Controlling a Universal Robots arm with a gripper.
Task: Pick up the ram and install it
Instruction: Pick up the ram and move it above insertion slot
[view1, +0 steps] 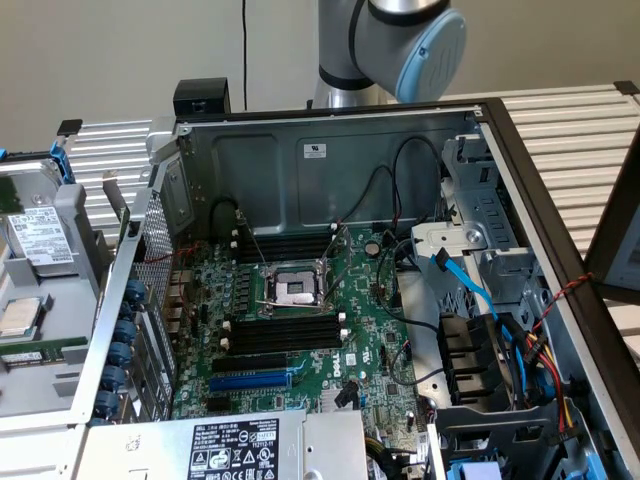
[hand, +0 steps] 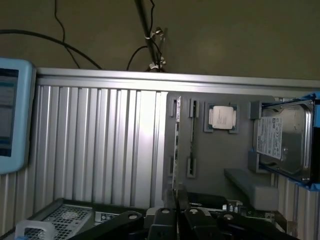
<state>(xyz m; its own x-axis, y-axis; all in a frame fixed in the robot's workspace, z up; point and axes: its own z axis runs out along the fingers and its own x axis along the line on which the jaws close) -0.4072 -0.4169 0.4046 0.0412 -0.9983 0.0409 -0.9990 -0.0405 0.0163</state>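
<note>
Evidently the black fingers (hand: 167, 222) of the gripper (hand: 178, 202) are pressed together, or all but, with the ram pinched between them. Just beyond their tips juts the ram (hand: 176, 145), a long, thin green circuit-board stick held on its edge above the grey moulded tray (hand: 235, 165), so the wrist view meets it edge-on. Its long axis runs straight away from the fingertips, almost in line with the seam between them, and its thin way lies along the direction in which the jaws close. I judge the gripper lined up with it, and the tips have hold of it. Within the tray the ram's empty place is the outermost, along the tray edge that borders the ribbed aluminium tabletop (hand: 100, 145), so that side is open. On its other side comes another ram stick in a holder with small grey clips (hand: 192, 140), then the square silver processor chip (hand: 222, 117). At the tray's far side sits the silver hard drive (hand: 280, 137) in its blue bracket, well apart from the stick. To the exterior view's right of the tray lies the open grey computer case (view1: 270, 180), whose green motherboard (view1: 370, 340) shows long black memory slots (view1: 285, 330) unfilled.
</note>
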